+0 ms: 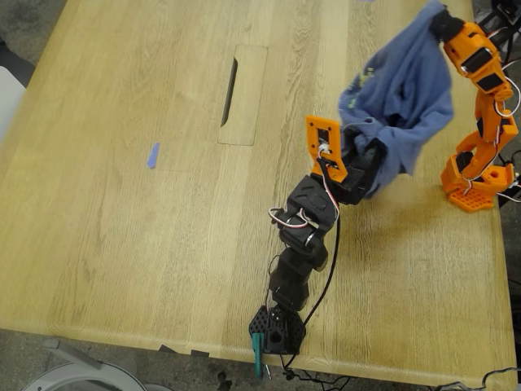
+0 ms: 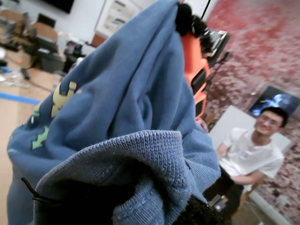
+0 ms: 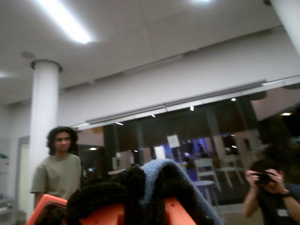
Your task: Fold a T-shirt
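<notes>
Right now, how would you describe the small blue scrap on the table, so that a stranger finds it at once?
Start at the long dark slot in the wooden table. Toward the exterior view's left and slightly nearer lies the blue tape scrap, alone on bare wood. It is tiny and flat, unlike the big T-shirt hanging between the arms.

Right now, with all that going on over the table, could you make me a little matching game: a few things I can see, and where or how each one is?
Things:
1. T-shirt
2. blue tape scrap
3. black arm's base
4. orange arm's base

States:
A. at the table's near edge
B. lying flat on the wood
C. by the exterior view's right edge
D. held up between both arms

Pairs: 1-D, 2-B, 3-A, 4-C
</notes>
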Motion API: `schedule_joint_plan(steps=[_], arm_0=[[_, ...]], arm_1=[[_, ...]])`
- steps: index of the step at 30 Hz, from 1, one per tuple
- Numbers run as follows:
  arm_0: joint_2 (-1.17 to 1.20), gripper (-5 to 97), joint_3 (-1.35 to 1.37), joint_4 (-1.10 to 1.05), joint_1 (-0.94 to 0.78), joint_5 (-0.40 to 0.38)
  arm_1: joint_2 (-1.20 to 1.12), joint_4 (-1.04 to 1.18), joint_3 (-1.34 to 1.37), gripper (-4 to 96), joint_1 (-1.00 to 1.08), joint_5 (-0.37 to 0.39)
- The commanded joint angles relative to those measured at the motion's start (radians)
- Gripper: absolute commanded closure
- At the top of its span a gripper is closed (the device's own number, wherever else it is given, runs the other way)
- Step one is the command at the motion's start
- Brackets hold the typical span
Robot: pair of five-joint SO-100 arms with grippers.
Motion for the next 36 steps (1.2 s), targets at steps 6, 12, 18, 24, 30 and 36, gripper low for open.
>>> schedule_joint_plan(steps=[6,12,18,24,30,36], arm_0=[[0.049,92,-0.046,0.178,-0.092,-0.006],[0.035,92,-0.044,0.27,-0.15,-0.023],[0.044,92,0.048,0.272,-0.25,-0.029],[0.086,92,0.216,0.272,-0.37,-0.026],[0.132,92,0.367,0.272,-0.462,-0.018],[0.143,92,0.399,0.273,-0.565,0.012]], arm_1=[[0.052,0.046,0.049,89.5,0.104,0.017],[0.055,0.06,0.14,89.2,0.192,0.04],[0.051,0.091,0.247,89.0,0.298,0.063],[0.064,0.192,0.342,88.9,0.407,0.086],[0.155,0.15,0.64,88.5,0.492,0.1],[0.173,-0.06,0.914,88.0,0.525,0.103]])
